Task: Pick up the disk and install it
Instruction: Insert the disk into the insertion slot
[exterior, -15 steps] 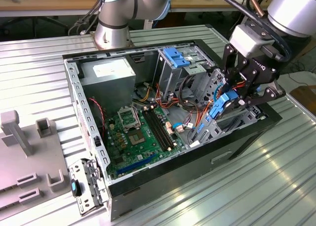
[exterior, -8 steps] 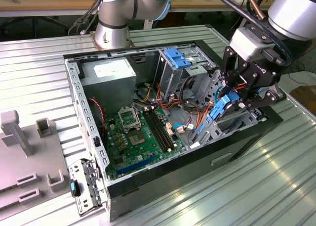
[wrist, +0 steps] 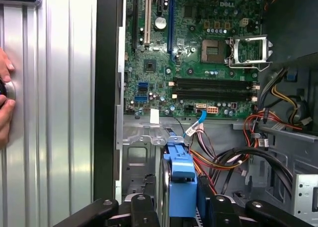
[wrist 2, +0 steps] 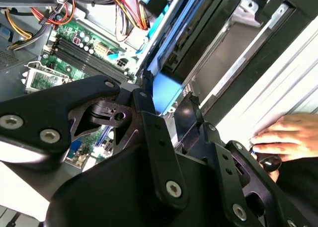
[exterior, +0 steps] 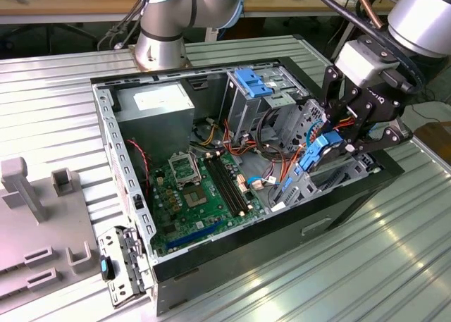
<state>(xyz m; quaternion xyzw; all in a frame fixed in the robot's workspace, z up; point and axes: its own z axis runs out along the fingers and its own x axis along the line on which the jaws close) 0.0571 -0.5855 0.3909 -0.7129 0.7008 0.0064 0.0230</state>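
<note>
- Exterior view: the open computer case (exterior: 338, 216) lies on its side on a ribbed metal table (exterior: 394, 265). The gripper (exterior: 335, 133) is down over the drive bay at the exterior view's right end of the case.
- The pincer is clamped on the disk (exterior: 318, 153). The disk's blue rail stands on edge between the black fingers, right at the metal drive bay. Can't tell if it's seated in there or just hanging in the grip.
- In the first wrist view the blue rail sits between the two fingers (wrist: 144, 209), with a bundle of orange, red and black cables (wrist: 223, 162) just beside it.
- The green motherboard (exterior: 201, 188) lies flat on the floor of the case, between the drive bay and the far wall.
- A blue caddy (exterior: 250, 82) sits on top of the metal drive cage further back, well apart from the gripper. The grey power supply (exterior: 155, 103) is in the far corner.
- In the second wrist view a person's hand (wrist 2: 280, 135) rests on the table, just outside the case wall.
- A grey fixture block (exterior: 42, 216) sits on the table at the exterior view's left.
</note>
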